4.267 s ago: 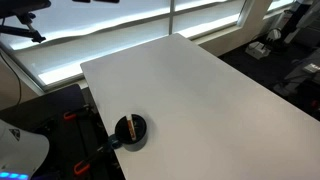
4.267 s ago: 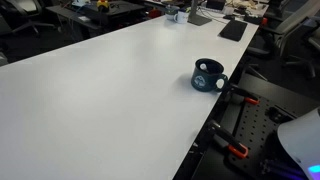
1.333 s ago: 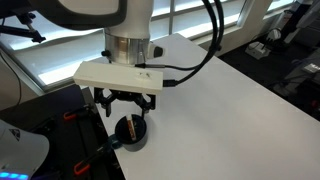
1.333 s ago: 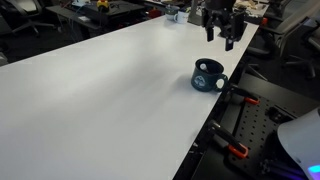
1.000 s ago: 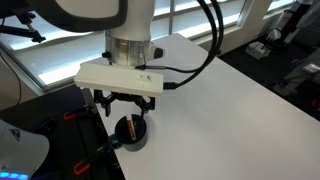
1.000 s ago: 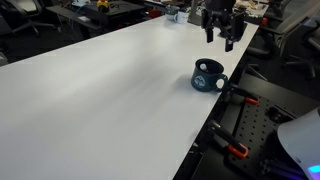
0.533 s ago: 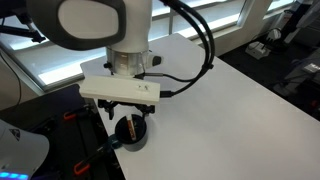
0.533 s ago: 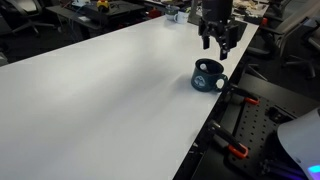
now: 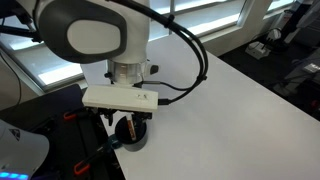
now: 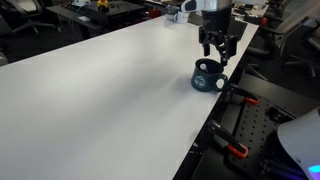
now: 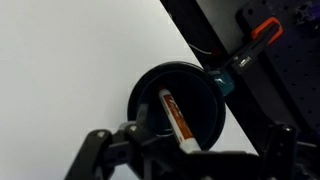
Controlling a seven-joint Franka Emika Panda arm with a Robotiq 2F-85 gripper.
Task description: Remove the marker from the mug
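Jaws hang wide apart just above the mug [image 10: 207,76] near the table [image 10: 100,90] edge. The marker [image 11: 176,118] leans inside it. Next, they probably must go lower and pinch the marker.

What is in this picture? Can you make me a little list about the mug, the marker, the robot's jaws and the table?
mug: dark, upright, near the table's edge
marker: inside the mug, leaning on its wall
jaws: open, just above the mug, marker not gripped
table: white
task: marker not yet taken out
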